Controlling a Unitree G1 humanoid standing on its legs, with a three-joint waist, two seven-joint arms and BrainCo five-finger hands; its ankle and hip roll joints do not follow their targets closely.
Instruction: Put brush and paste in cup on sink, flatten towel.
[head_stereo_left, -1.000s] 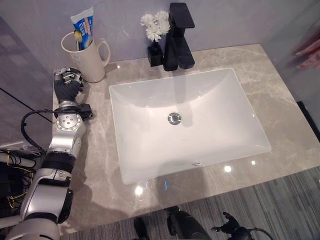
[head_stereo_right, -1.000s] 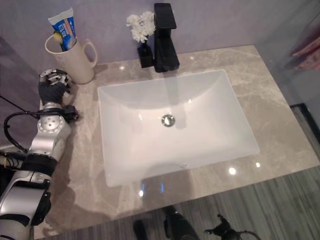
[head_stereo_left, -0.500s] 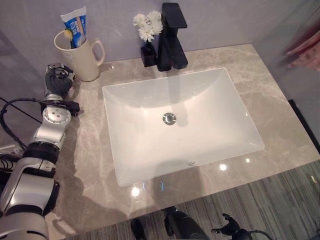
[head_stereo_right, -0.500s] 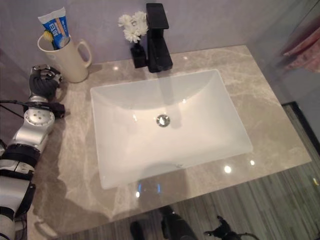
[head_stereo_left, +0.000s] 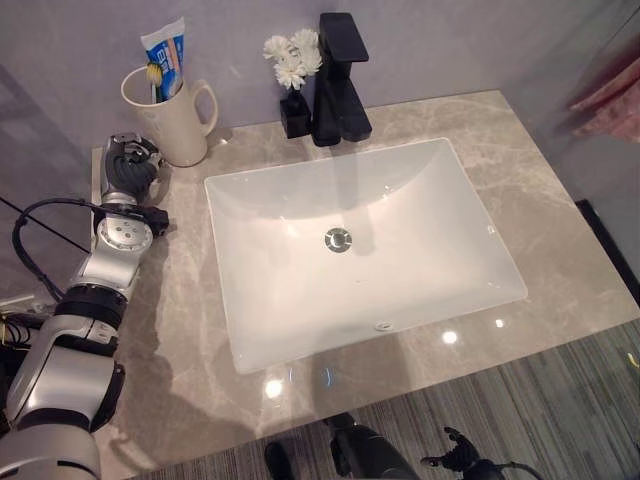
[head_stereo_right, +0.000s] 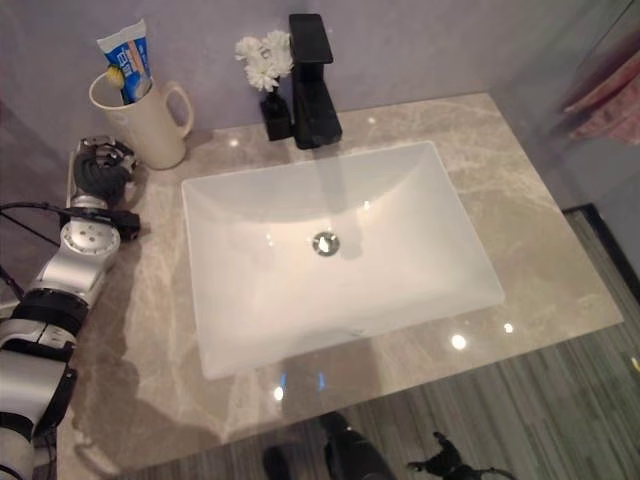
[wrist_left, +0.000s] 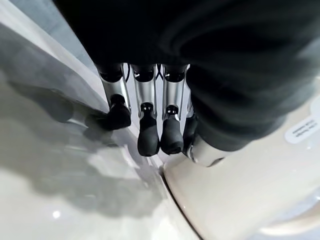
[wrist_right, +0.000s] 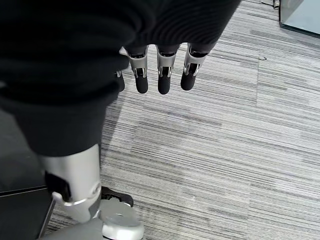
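My left robot hand (head_stereo_left: 128, 165) rests on the table (head_stereo_left: 560, 250) just beside the cup (head_stereo_left: 170, 115), fingers (wrist_left: 148, 135) curled into a loose fist, holding nothing. Over the last second it has hardly moved against the cup; the view swung, but hand and cup also moved together toward the sink. My right robot hand (wrist_right: 159, 67) hangs over striped carpet, fingers loose and empty.

What that tells me: the brush (head_stereo_left: 154, 78) and the paste (head_stereo_left: 167, 55) both stand in the cup, just beyond my left robot hand, so I judge that half of the job done and the hand now pushing the cup toward the sink. I see no towel on the table, so the flattening step remains.

Going by size: the table is polished grey-beige marble with pale veins and bright light spots. Set into it, to the right of my left robot hand, is a white rectangular sink (head_stereo_left: 360, 250), glossy, with a round metal drain. Beyond it, a boxy matt-black tap (head_stereo_left: 340, 80) and a small black vase of white flowers (head_stereo_left: 291, 60). The cup is cream, glazed, with a loop handle facing the tap. The paste is a blue-and-white tube; the brush shows a yellowish head.
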